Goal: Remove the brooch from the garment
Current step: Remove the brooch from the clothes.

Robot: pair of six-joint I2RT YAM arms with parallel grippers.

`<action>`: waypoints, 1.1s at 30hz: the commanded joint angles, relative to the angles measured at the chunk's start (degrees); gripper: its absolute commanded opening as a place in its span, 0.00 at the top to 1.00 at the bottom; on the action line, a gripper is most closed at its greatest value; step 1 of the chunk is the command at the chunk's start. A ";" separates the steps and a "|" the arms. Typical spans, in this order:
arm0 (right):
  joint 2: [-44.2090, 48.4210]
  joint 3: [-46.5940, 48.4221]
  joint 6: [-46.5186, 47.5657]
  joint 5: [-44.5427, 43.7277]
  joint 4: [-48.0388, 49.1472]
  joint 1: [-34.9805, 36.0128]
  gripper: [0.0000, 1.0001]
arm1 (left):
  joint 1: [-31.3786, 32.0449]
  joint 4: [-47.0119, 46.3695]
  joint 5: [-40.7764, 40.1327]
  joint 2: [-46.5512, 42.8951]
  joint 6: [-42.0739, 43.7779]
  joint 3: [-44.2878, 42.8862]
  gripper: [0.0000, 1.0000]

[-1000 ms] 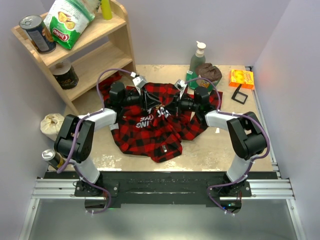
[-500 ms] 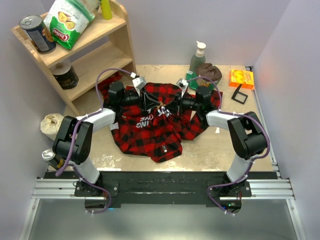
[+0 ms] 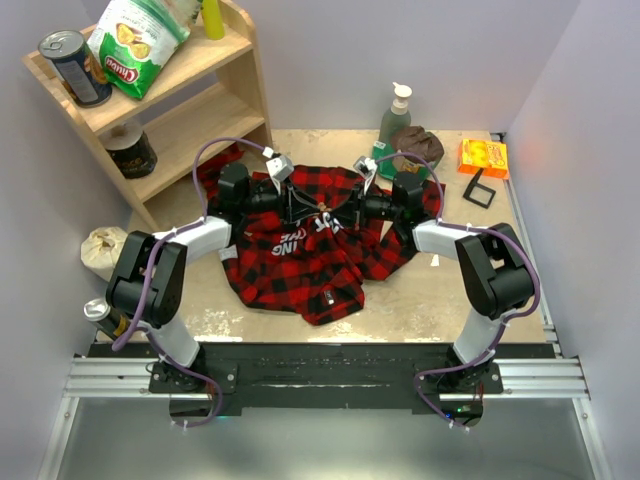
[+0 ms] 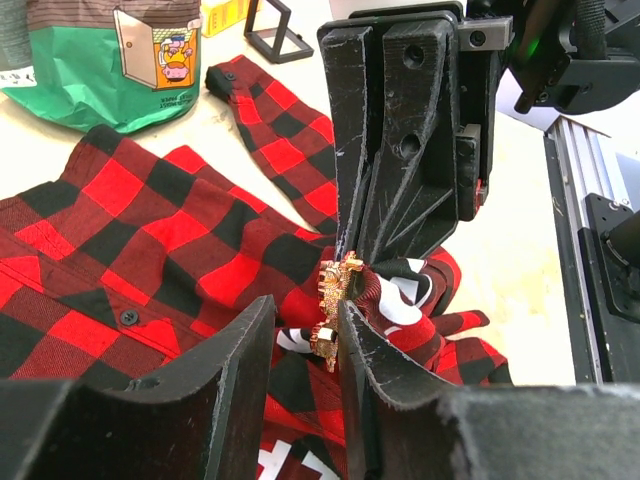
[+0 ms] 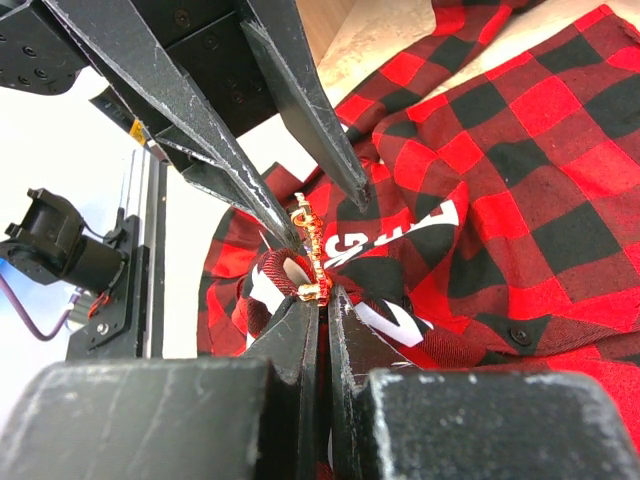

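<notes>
Top external view: two black robot arms reach in from either side of a tan table. Their tips meet above a red-and-black plaid shirt that lies rumpled across the middle. A small gold brooch sits exactly where they meet, on a black patch of the shirt with white lettering. A wooden shelf stands at the far left, and a green soap bottle and an orange box stand along the far edge.

Left wrist view: the left claw has its two fingers partly apart, one on each side of the brooch. The ornament lies just against the inner face of one finger, and a gap shows beside the other. Straight ahead, the right claw points down with its fingers pressed together, tips at the top of the brooch.

Right wrist view: the right claw is closed on a raised fold of the shirt. The lower end of the brooch sits right at its fingertips, and the rest stands up from the cloth. The left claw's two pointed fingers come down on either side of the brooch. The brooch is pinned to the shirt.
</notes>
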State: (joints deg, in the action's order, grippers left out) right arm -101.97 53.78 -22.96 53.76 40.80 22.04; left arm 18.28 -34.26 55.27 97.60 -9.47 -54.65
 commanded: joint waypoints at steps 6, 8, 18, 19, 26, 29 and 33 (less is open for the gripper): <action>1.42 2.91 3.09 1.61 -0.80 -0.60 1.00 | -0.62 0.25 0.11 0.13 1.56 -2.04 0.64; 1.86 3.09 3.88 1.44 -2.55 -0.77 1.00 | -0.62 0.51 0.19 0.22 1.65 -2.12 0.64; 2.66 5.28 7.49 -0.85 -7.93 -1.91 1.00 | -1.85 1.74 2.47 -0.83 3.06 -2.04 0.64; 2.48 5.37 7.23 -0.76 -7.84 -2.00 1.00 | -2.11 2.61 3.26 -0.92 3.76 -2.38 0.64; 3.27 6.25 7.84 -0.58 -9.59 -2.71 1.00 | -2.90 12.63 8.10 -0.40 11.13 -5.81 0.64; 3.45 6.16 8.11 -0.85 -10.03 -2.97 1.00 | -2.90 14.40 10.29 -0.13 12.72 -5.90 0.64; 3.71 6.08 7.93 -1.46 -10.12 -3.32 1.00 | -2.90 19.74 13.99 1.27 15.79 -8.18 0.66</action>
State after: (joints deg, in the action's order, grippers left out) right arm -101.91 57.65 -15.99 53.41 30.30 19.29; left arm 15.77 -20.40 63.70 97.71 1.26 -58.89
